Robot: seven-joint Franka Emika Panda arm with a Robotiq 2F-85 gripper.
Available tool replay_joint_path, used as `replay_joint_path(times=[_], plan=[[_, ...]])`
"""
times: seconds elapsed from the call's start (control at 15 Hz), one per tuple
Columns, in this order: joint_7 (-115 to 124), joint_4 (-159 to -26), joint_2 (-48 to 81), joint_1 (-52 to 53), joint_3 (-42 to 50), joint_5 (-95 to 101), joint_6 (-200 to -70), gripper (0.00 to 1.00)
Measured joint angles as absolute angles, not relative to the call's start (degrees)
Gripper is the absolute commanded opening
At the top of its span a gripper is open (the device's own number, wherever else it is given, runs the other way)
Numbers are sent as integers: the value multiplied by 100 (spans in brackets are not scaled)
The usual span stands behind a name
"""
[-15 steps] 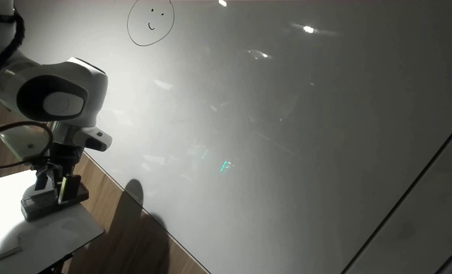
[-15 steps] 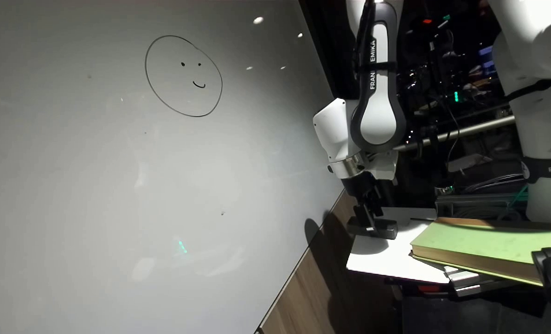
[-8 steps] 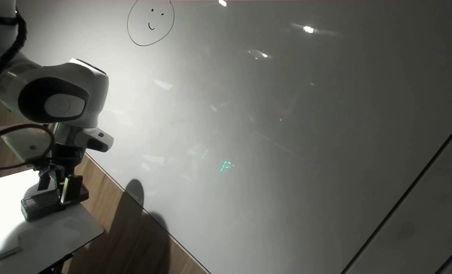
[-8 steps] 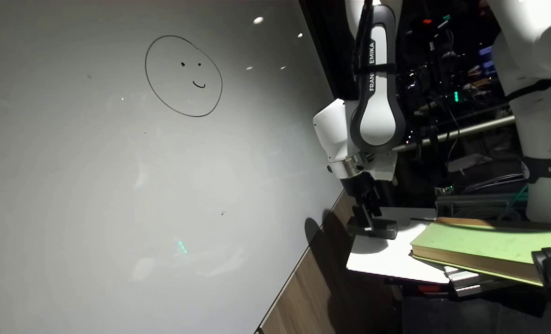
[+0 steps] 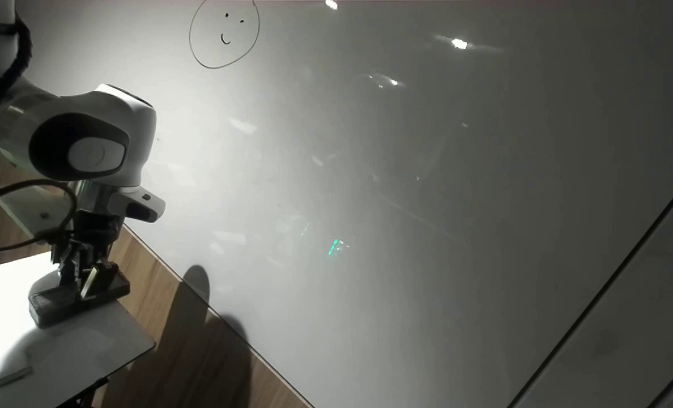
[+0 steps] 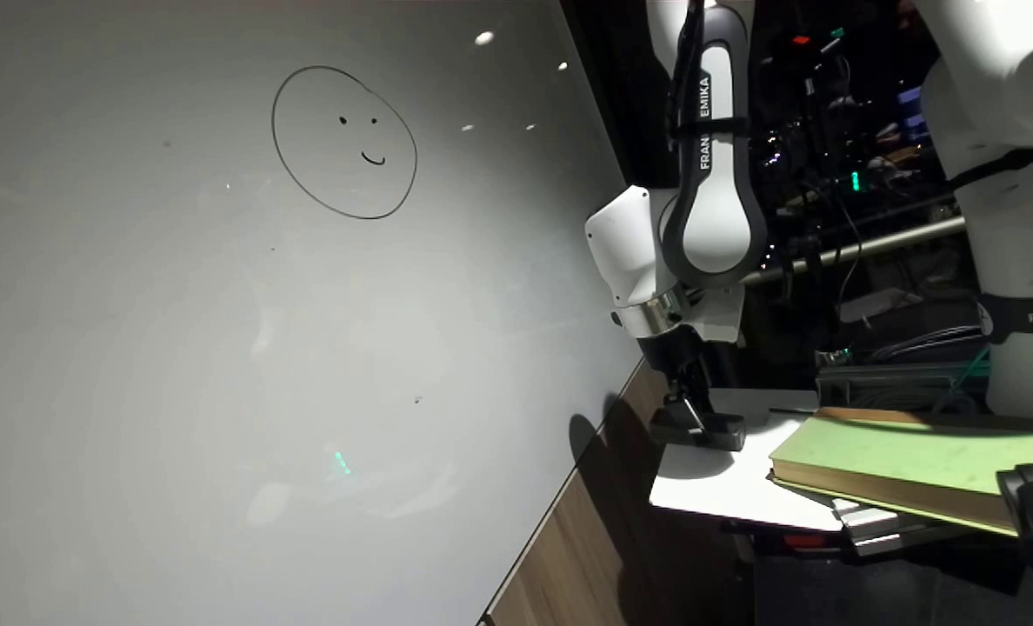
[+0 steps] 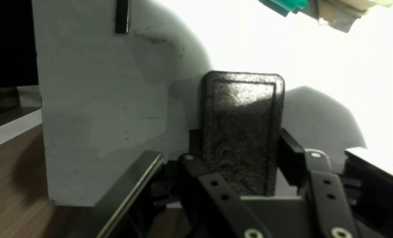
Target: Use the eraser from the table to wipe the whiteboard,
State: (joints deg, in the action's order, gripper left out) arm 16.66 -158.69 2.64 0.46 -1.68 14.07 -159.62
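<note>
The dark grey eraser [image 7: 242,96] lies flat on the white table [image 7: 94,82], with its far half sticking out beyond my fingers in the wrist view. My gripper [image 7: 241,145] is closing on it, one pad against each long side. Both exterior views also show the eraser [image 5: 53,309] [image 6: 725,430] near the table's edge under the gripper [image 5: 84,286]. Behind stands the big glossy whiteboard [image 5: 370,198] [image 6: 221,348], bearing a circled smiley face [image 6: 373,160]. Part of the eraser's near end is hidden by the gripper.
A green marker [image 7: 287,4] and a thin metal strip [image 7: 122,16] lie on the table. A thick green book [image 6: 899,448] is at its side in an exterior view, with another white robot arm [image 6: 1021,200] beyond. Wood panelling [image 5: 161,317] runs below the board.
My gripper's fingers have closed in on the eraser from a wider stance. The arm and eraser have shifted very slightly. The whiteboard drawing looks the same.
</note>
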Motion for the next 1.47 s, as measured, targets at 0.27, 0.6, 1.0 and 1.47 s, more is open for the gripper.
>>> replay_joint_path(times=[0.27,0.6,1.0,1.47], plan=[[1766,-15861,259,98,-168,1490,-15963,31],[1750,-15771,23,238,-227,1364,-15927,31],[1332,-15543,-1405,622,-629,423,-15219,31],[1347,-14791,-2635,726,-1098,449,-14861,31]])
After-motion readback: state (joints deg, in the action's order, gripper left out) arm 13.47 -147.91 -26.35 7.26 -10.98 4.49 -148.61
